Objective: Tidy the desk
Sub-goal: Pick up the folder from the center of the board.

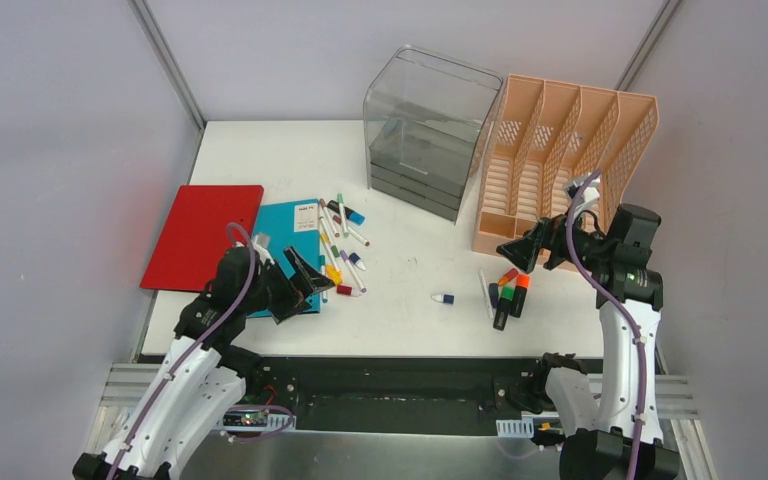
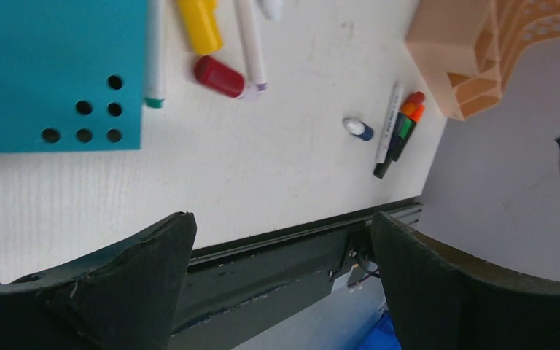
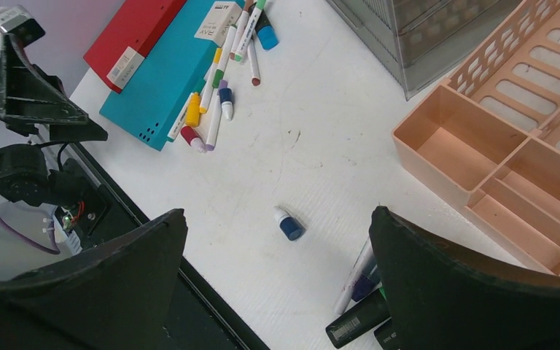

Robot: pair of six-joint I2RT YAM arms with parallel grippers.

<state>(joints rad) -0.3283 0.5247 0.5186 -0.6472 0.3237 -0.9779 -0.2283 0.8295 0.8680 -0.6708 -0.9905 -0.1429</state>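
Observation:
The desk (image 1: 400, 290) is a white tabletop strewn with stationery. A red folder (image 1: 200, 235) and a teal notebook (image 1: 282, 238) lie at the left, with loose markers (image 1: 340, 240) beside them. A small blue cap (image 1: 444, 298) lies alone near the front, and a bunch of highlighters (image 1: 508, 293) lies to its right. My left gripper (image 1: 298, 282) hovers open over the notebook's near corner, holding nothing. My right gripper (image 1: 528, 250) hangs open above the highlighters, also empty. In the right wrist view the cap (image 3: 289, 224) shows between the open fingers (image 3: 131, 277), on the desk well below them.
A clear grey drawer unit (image 1: 425, 130) stands at the back centre. A peach file organizer (image 1: 560, 165) with open front trays stands at the back right. A black and metal rail (image 1: 400, 385) runs along the front edge. Grey walls close in both sides.

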